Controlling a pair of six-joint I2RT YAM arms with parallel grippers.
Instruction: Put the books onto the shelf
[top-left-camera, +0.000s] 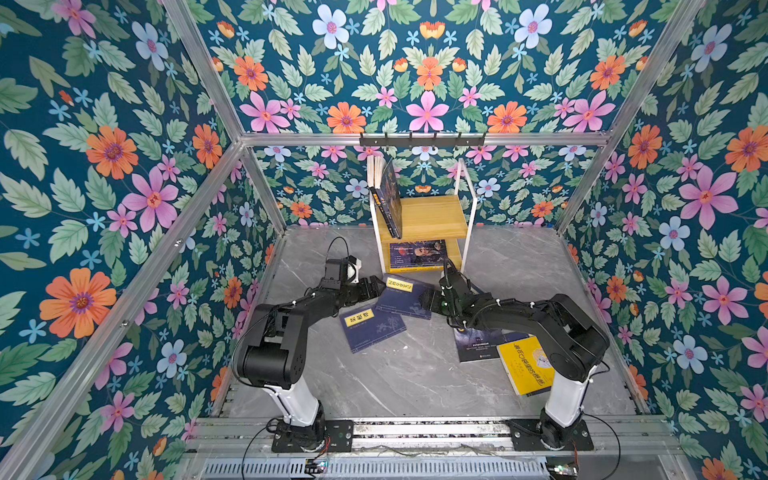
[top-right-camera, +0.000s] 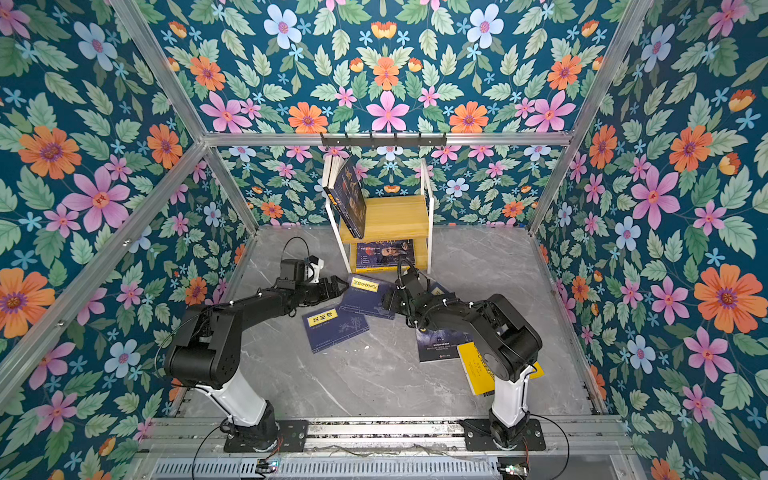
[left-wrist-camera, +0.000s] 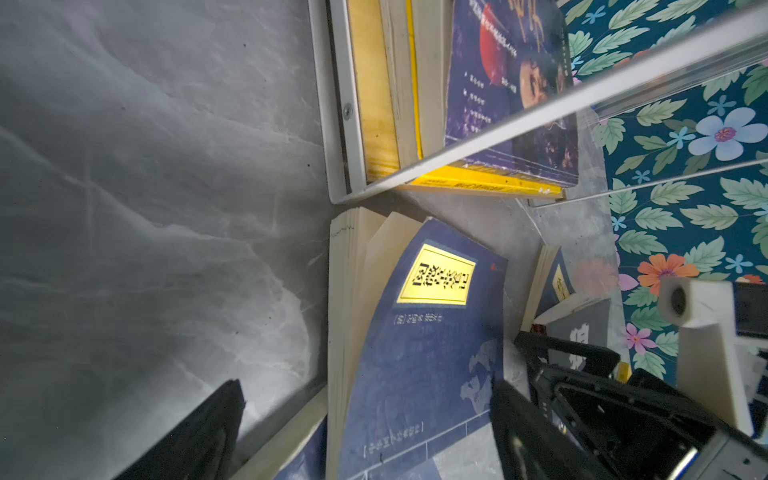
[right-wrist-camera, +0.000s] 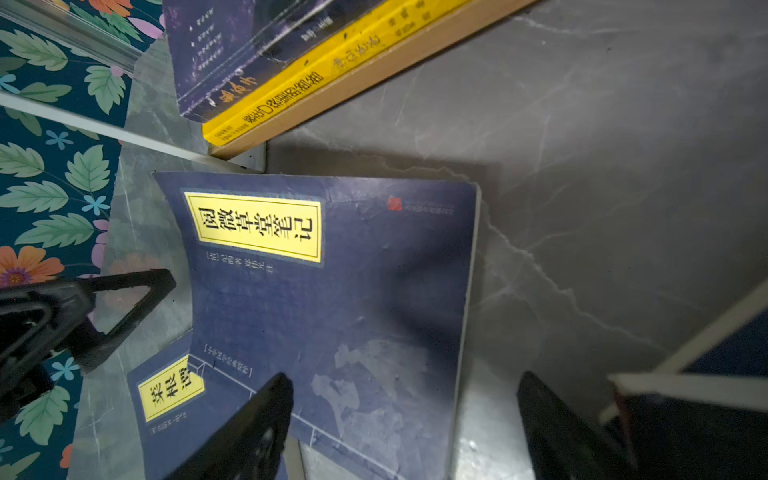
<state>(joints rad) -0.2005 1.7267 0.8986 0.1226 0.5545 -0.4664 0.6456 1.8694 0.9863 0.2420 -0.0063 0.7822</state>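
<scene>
Several books (top-left-camera: 401, 297) before shelf (top-left-camera: 432, 216), perhaps touching.

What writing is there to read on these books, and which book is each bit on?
"阅微草堂笔记": yellow label on the navy book.
"菜根谭": yellow label on the second navy book, partly under the first.
Spine of the yellow book: a Chinese title, too blurred to read for sure.
Small print under both labels and the red mark on the navy book: too small to read.
</scene>
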